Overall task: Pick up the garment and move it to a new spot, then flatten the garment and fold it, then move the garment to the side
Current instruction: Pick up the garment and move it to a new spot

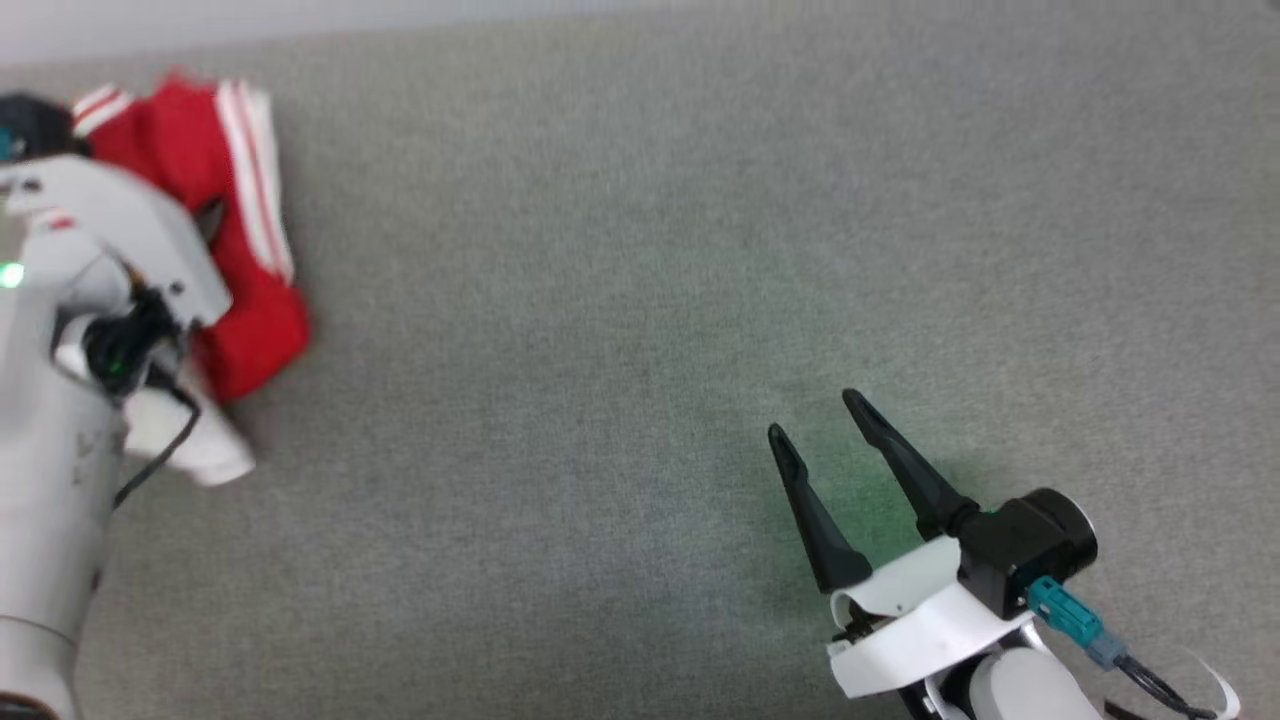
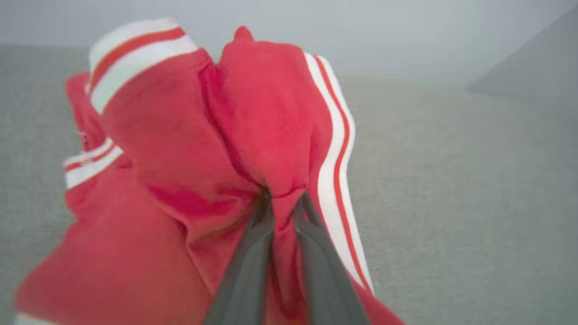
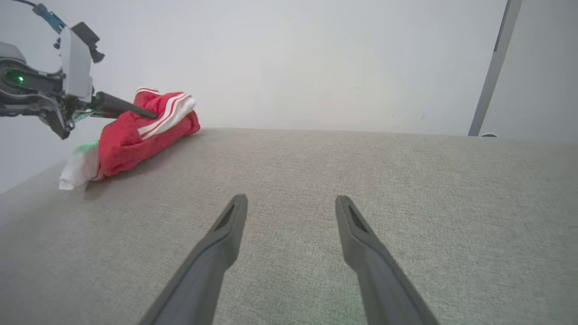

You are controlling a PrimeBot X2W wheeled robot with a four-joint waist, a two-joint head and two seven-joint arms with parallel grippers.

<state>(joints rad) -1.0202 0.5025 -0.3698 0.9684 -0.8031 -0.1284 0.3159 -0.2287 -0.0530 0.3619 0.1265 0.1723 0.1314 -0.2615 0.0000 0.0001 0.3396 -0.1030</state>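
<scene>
The garment (image 1: pixel 255 330) is a crumpled red shirt with white stripe trim, bunched at the far left of the grey fabric surface (image 1: pixel 640 300). A white sleeve end (image 1: pixel 200 450) sticks out toward me. In the left wrist view my left gripper (image 2: pixel 282 201) is shut on a raised fold of the garment (image 2: pixel 180 149), with red cloth pinched between the two fingers. From the right wrist view, the left gripper (image 3: pixel 151 115) reaches into the top of the garment (image 3: pixel 131 140). My right gripper (image 1: pixel 817 418) hovers open at the lower right, far from the shirt, with nothing between its fingers (image 3: pixel 226 234).
The grey surface's far edge (image 1: pixel 500 30) runs close behind the garment, and a pale wall (image 3: pixel 316 58) rises beyond it. A grey upright pole (image 3: pixel 494 67) stands at the far right. My left forearm (image 1: pixel 60 420) covers part of the shirt.
</scene>
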